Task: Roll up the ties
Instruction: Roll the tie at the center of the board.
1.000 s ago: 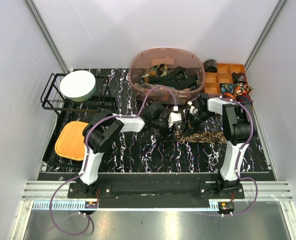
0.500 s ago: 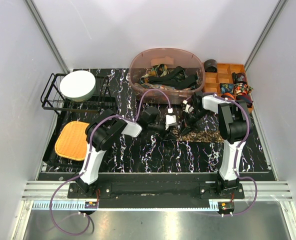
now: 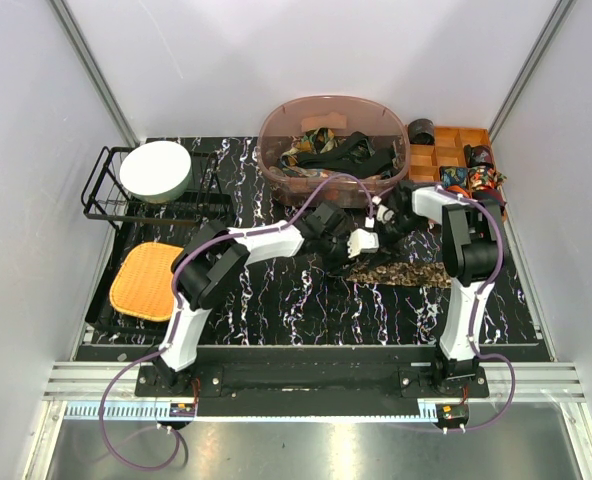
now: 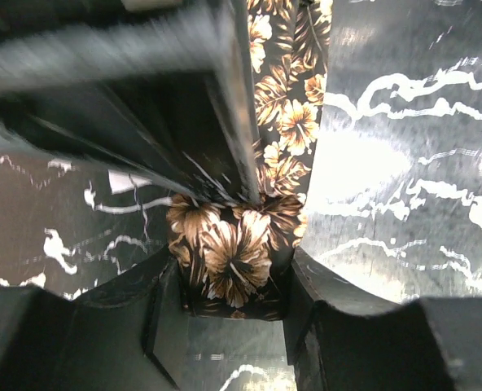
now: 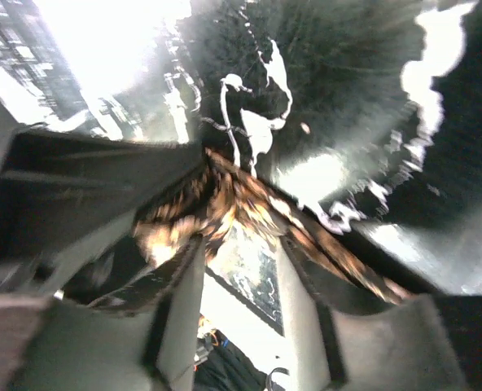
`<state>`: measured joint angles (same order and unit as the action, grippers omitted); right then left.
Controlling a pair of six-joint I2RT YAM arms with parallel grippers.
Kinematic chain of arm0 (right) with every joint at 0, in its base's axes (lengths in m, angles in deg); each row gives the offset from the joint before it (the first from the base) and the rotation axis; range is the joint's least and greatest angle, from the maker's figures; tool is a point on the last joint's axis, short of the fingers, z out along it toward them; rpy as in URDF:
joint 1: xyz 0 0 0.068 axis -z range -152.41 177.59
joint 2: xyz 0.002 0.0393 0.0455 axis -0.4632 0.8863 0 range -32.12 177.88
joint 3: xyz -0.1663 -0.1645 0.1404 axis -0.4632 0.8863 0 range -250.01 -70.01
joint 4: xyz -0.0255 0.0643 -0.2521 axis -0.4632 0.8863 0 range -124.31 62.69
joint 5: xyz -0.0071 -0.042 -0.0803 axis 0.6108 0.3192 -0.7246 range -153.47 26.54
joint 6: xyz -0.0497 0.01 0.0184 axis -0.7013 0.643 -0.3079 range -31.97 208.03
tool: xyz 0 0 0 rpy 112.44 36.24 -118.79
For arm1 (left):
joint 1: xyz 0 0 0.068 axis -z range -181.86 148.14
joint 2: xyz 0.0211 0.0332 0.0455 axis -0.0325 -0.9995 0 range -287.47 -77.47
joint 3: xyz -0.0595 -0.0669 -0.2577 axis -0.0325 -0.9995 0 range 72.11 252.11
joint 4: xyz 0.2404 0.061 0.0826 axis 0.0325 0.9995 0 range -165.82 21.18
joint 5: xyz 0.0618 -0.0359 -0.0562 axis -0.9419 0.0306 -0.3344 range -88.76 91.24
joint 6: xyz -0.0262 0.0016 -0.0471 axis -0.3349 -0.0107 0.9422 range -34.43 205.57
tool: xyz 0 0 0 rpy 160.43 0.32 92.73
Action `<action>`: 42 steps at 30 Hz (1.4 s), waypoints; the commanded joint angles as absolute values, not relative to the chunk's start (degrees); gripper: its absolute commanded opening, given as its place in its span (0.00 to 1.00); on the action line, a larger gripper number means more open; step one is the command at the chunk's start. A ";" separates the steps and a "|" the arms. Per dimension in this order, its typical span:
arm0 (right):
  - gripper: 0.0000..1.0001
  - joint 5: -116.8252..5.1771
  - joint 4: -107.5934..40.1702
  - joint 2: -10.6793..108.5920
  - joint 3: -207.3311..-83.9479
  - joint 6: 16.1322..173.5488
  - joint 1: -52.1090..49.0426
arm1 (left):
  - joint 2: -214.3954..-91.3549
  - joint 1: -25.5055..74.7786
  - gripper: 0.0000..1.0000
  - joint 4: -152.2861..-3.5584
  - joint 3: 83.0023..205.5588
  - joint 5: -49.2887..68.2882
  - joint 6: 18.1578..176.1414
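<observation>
A brown floral tie (image 3: 404,272) lies on the black marble table, its wide end stretching right. In the left wrist view its rolled end (image 4: 229,252) fills the gap between my fingers, and my left gripper (image 4: 229,287) is shut on it. From above, the left gripper (image 3: 361,242) sits at the tie's left end. My right gripper (image 3: 384,215) hovers just behind it. The right wrist view is blurred. There the right gripper (image 5: 237,244) stands open, with tie fabric (image 5: 225,191) draped over its fingertips and nothing pinched between them.
A translucent tub (image 3: 276,125) holding more ties stands at the back centre. A wooden organiser (image 3: 448,150) with rolled ties is at the back right. At the left are a wire rack (image 3: 101,195) holding a white bowl (image 3: 156,170) and an orange mat (image 3: 144,280).
The left gripper has moved right to the tie's rolled end and closed on it. The right gripper has let go, opened and drawn back slightly.
</observation>
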<state>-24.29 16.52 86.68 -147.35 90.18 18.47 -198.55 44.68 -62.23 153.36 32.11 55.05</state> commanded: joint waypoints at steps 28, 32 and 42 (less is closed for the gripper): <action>0.00 -23.20 8.14 83.54 -138.82 93.30 17.57 | -204.74 45.08 0.49 -42.23 153.51 24.25 55.33; 0.00 -29.78 9.11 85.29 -139.70 93.12 17.40 | -203.16 44.11 0.63 -57.12 147.10 27.95 58.05; 0.00 -36.30 12.54 88.55 -144.01 91.02 16.08 | -200.95 42.52 0.71 -93.64 133.55 39.90 67.11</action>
<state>-24.85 12.76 85.67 -142.25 93.83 17.51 -196.71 42.82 -85.27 141.17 36.83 61.80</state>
